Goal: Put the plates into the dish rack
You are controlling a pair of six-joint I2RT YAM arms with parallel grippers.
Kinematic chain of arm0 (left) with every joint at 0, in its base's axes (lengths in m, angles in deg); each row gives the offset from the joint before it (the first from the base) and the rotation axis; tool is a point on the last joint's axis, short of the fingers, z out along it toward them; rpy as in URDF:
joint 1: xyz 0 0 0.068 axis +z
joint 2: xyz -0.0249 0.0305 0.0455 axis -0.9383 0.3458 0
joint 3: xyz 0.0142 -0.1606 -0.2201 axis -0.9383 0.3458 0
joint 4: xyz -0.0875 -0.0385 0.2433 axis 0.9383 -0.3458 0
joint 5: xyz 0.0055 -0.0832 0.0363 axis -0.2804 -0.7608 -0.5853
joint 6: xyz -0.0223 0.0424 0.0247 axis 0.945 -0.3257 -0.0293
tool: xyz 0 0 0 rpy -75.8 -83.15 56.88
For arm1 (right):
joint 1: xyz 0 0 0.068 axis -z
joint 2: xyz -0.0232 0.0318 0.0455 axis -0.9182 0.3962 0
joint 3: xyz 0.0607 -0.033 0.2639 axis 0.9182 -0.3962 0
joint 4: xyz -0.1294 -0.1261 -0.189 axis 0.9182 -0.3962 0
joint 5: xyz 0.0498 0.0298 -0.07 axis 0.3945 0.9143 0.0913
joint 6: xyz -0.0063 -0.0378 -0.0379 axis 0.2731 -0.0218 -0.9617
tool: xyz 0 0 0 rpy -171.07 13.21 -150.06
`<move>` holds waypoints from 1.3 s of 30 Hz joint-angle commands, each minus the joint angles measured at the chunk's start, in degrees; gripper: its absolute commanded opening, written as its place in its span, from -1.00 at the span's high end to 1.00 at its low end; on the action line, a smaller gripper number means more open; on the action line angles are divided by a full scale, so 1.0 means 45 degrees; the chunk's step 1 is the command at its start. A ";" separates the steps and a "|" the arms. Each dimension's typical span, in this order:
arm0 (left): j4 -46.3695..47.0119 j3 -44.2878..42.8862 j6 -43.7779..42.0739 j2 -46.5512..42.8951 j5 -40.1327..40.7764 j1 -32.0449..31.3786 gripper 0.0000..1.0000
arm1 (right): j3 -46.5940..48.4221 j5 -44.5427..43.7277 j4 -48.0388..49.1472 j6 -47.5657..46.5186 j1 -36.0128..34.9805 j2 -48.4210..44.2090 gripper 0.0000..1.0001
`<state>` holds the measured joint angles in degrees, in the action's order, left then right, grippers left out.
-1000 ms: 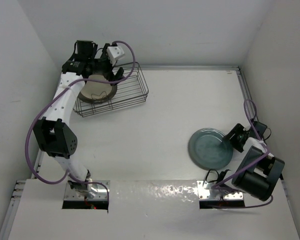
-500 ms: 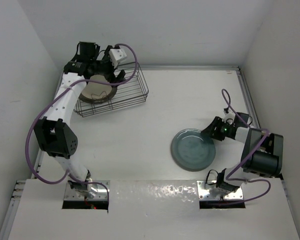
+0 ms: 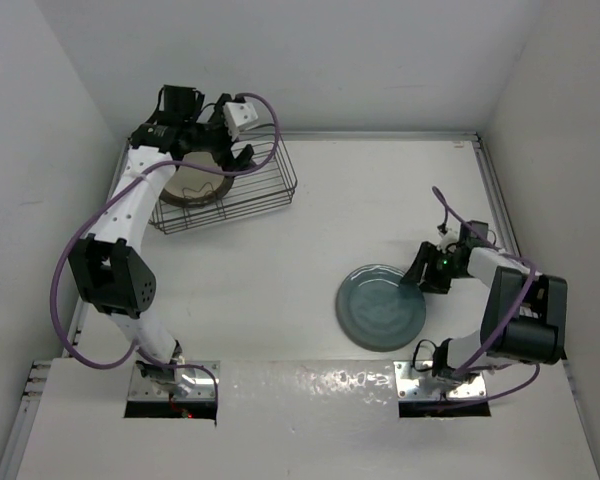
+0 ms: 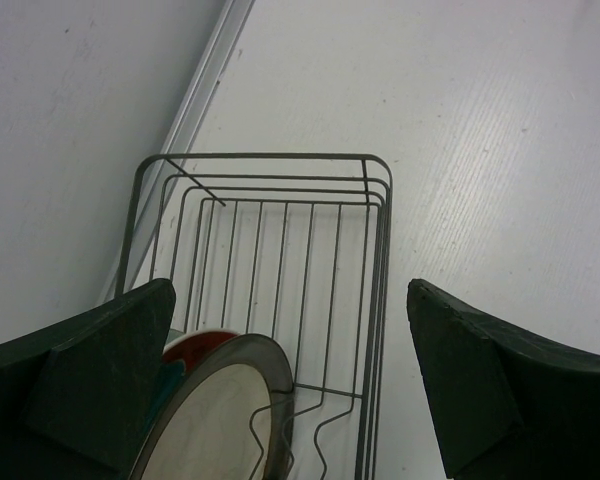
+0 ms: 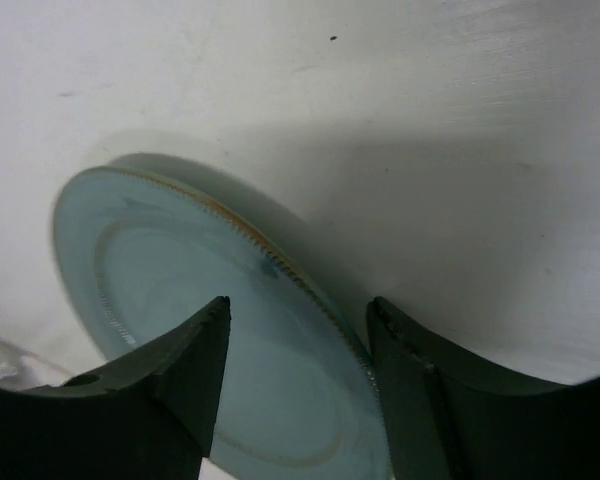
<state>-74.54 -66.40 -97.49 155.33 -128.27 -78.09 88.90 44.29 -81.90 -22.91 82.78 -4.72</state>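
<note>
A dusty blue-teal plate [image 3: 380,308] [image 5: 180,300] lies on the white table right of centre. My right gripper [image 3: 418,278] [image 5: 298,310] is open at its right edge, one finger over the plate's face and the other just outside the rim. The dark wire dish rack [image 3: 280,185] [image 4: 260,157] stands at the back left. A cream plate with a dark brown rim [image 3: 193,182] [image 4: 225,415] stands upright in it, with a red plate [image 4: 195,343] behind. My left gripper [image 3: 228,150] [image 4: 290,380] hangs wide open above the rack, holding nothing.
White walls close in on the left, back and right. A metal rail [image 3: 380,135] runs along the table's back edge and another [image 4: 205,90] beside the rack's left side. The right arm's purple cable [image 3: 445,205] loops above the wrist.
The blue-teal plate has slid left across the table with my right gripper following at its right edge. The right arm has stretched out leftward. The left gripper has shifted slightly above the rack.
</note>
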 commanded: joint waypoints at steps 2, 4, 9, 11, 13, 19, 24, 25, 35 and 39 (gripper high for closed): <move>-0.0221 0.0059 -0.0632 -0.0775 -0.0411 -0.0125 -0.94 | -0.0249 -0.3765 -0.1742 -0.0255 -0.1684 0.0276 -0.01; -0.0201 0.0059 -0.0652 -0.0775 -0.0411 -0.0144 -0.94 | -0.0209 -0.3865 -0.1567 -0.0293 -0.2387 0.0723 0.28; -0.0318 0.0078 -0.0555 -0.0970 -0.0392 -0.0183 -0.94 | -0.0715 -0.3163 -0.0825 -0.0040 -0.2547 0.1429 1.00; -0.0610 0.0156 -0.0632 -0.1009 -0.0605 -0.0261 -0.94 | -0.0988 -0.2402 -0.0220 0.0038 -0.2625 0.1235 1.00; -0.0883 0.0273 -0.0730 -0.1009 -0.0781 -0.0320 -0.94 | -0.1087 -0.1952 0.0539 0.0097 -0.2761 0.0943 1.00; -0.1957 0.0722 -0.1470 -0.0911 -0.0918 -0.1178 -0.92 | -0.1029 -0.1151 0.3192 -0.0429 -0.4145 -0.1302 1.00; -0.2603 0.1172 -0.2331 -0.0697 -0.1738 -0.1959 -0.91 | -0.1536 0.0311 0.6338 -0.0137 -0.4499 -0.3042 1.00; -0.2642 0.1192 -0.2390 -0.0523 -0.1991 -0.2154 -0.92 | -0.1459 0.0373 0.6441 -0.0234 -0.4655 -0.3159 1.00; -0.2625 0.1758 -0.3778 0.1587 -0.2404 -0.4693 -1.00 | -0.1458 0.0237 0.8315 0.0116 -0.6980 -0.3179 1.00; -0.1335 0.1739 -0.2821 0.2485 -0.2891 -0.5085 -1.00 | -0.1401 0.0530 0.8884 0.0371 -0.7293 -0.3609 1.00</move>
<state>-85.40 -58.44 -111.54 165.38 -137.21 -100.25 81.71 45.60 -49.86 -21.14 50.78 -18.54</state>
